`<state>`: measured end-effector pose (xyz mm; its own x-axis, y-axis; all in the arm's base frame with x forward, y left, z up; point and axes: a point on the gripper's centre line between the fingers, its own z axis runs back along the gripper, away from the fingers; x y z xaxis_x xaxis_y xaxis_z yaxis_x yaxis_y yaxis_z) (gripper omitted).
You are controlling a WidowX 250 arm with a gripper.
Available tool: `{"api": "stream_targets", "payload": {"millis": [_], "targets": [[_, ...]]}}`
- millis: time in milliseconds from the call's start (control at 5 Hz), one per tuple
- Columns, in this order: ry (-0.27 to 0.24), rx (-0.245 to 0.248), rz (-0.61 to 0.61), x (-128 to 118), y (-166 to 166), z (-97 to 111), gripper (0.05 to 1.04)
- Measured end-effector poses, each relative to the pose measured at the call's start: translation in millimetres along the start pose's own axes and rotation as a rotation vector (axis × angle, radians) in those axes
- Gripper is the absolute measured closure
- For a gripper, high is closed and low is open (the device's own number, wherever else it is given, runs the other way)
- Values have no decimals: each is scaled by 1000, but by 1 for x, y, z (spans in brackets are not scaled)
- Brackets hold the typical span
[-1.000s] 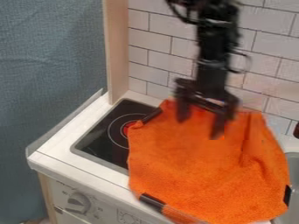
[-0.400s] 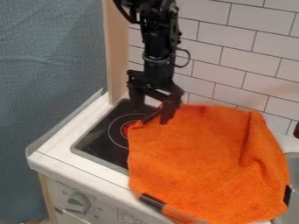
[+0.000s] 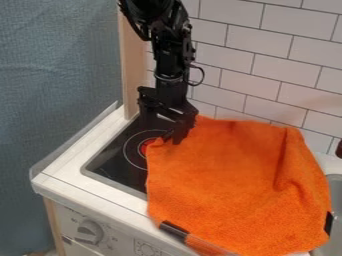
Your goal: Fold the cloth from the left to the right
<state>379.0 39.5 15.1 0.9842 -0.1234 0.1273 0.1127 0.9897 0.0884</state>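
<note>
Pictured by count: one robot arm (image 3: pixel 174 65), one gripper (image 3: pixel 163 131), one cloth (image 3: pixel 227 175), one stovetop (image 3: pixel 107 161), one sink (image 3: pixel 336 187), one knob (image 3: pixel 88 232), one wooden post (image 3: pixel 133 60), one curtain (image 3: pixel 60 75) and two black strips (image 3: pixel 175 230).

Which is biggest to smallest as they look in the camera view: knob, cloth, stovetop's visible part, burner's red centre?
1. Cloth
2. Stovetop, visible part
3. Knob
4. Red centre, partly covered
</note>
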Motion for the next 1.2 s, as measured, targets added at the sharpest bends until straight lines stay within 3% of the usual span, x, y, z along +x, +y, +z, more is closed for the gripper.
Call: {"api": "stream_targets", "payload": {"millis": [400, 600, 800, 1000, 1200], "targets": [[0, -37, 18, 18, 13, -30, 85], [3, -52, 24, 24, 12, -39, 145], [-13, -41, 44, 26, 14, -39, 441], [3, -32, 44, 23, 15, -40, 712], [17, -35, 44, 21, 14, -40, 907]]}}
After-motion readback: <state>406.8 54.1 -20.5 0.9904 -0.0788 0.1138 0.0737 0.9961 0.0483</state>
